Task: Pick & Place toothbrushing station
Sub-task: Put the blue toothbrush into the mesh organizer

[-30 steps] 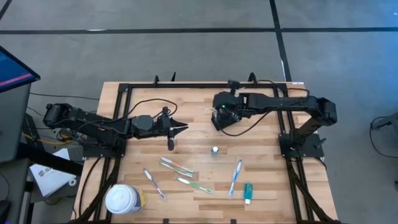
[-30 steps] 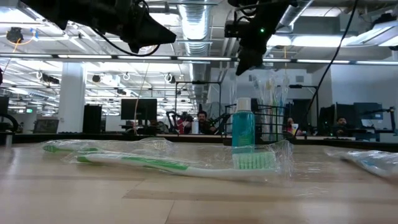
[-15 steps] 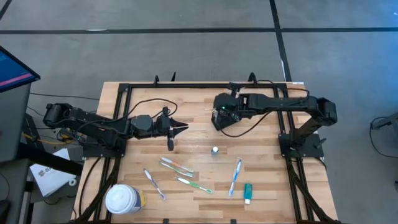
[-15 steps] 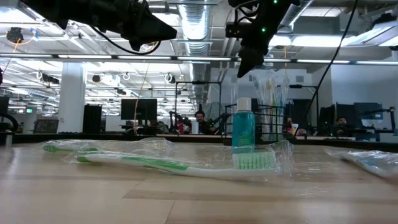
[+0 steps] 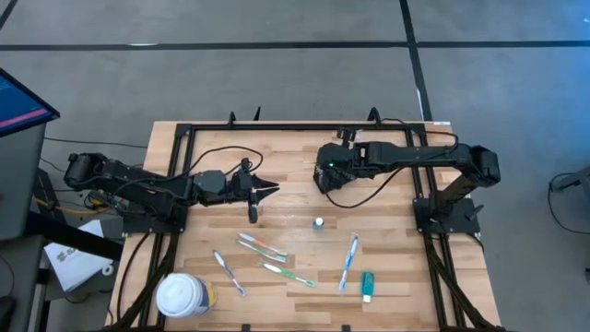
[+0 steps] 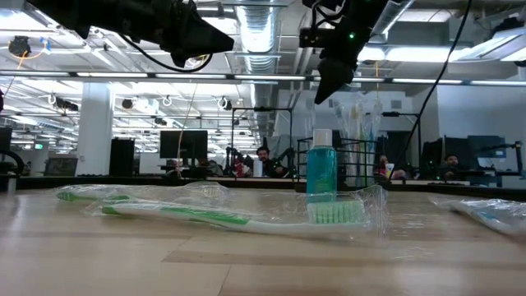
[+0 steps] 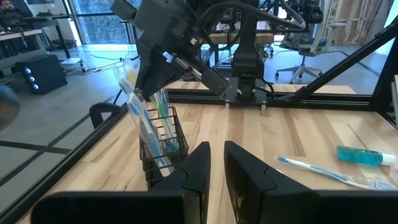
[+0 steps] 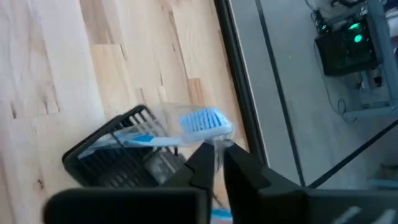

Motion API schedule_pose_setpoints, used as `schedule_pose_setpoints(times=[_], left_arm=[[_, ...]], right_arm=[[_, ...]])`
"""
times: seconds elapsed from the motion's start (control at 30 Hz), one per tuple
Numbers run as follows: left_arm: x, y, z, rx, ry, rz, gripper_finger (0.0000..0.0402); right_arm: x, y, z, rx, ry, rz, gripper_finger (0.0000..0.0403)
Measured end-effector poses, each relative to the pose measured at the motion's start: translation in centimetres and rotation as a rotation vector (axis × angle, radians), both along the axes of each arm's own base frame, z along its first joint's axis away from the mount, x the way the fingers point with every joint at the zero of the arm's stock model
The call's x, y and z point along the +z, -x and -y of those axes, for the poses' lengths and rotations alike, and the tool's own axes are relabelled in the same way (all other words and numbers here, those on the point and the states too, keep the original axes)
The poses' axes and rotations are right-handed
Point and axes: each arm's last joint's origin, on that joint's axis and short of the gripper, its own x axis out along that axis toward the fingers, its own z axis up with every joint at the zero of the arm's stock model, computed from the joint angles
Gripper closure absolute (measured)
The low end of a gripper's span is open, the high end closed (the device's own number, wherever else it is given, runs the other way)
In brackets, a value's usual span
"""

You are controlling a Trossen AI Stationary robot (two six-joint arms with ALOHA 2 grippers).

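**Right gripper over caddy, brush in it**

Near edge: wrapped green toothbrush [image 6: 222,215], teal tube [image 5: 367,285]. Mid-table: left gripper [image 5: 274,190] hovering, nearly closed, empty. Far: right gripper [image 8: 219,163] pinching wrapper of blue toothbrush [image 8: 198,121] standing in wire caddy [image 7: 163,148].

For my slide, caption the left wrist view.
Right pincer above the wire-mesh caddy holding wrapped toothbrushes; teal tube lies on the table.

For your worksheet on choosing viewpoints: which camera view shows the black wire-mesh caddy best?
The left wrist view: the caddy stands in full, toothbrushes upright inside. The right wrist view sees it from above. The low view shows it distant behind the teal bottle; the high view hides it under the right arm.
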Motion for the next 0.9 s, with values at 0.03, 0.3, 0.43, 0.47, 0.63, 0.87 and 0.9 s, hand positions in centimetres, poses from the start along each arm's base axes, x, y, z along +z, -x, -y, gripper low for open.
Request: schedule_pose_setpoints(times=[0.03, 0.3, 0.43, 0.47, 0.63, 0.87, 0.9], left_arm=[[0.0, 0.0, 0.0, 0.0, 0.0, 0.0, 0.0362], [0.0, 0.0, 0.0, 0.0, 0.0, 0.001, 0.0362], [0.0, 0.0, 0.0, 0.0, 0.0, 0.001, 0.0362], [0.0, 0.0, 0.0, 0.0, 0.0, 0.001, 0.0362], [0.0, 0.0, 0.0, 0.0, 0.0, 0.003, 0.0362], [0.0, 0.0, 0.0, 0.0, 0.0, 0.002, 0.0362], [0.0, 0.0, 0.0, 0.0, 0.0, 0.002, 0.0362]], right_arm=[[-0.1, 0.1, 0.0, -0.009, -0.006, -0.003, 0.036], [0.8, 0.6, -0.3, -0.013, -0.01, 0.019, 0.027], [1.6, 1.1, -0.5, -0.009, -0.007, 0.052, 0.0248], [1.9, 1.4, -0.6, -0.014, -0.01, 0.056, 0.0245], [3.1, 2.5, -0.9, -0.017, -0.012, 0.088, 0.0243], [4.3, 3.8, -2.3, -0.006, -0.034, 0.121, 0.0257], [4.3, 3.9, -2.6, 0.002, -0.039, 0.117, 0.0259]])
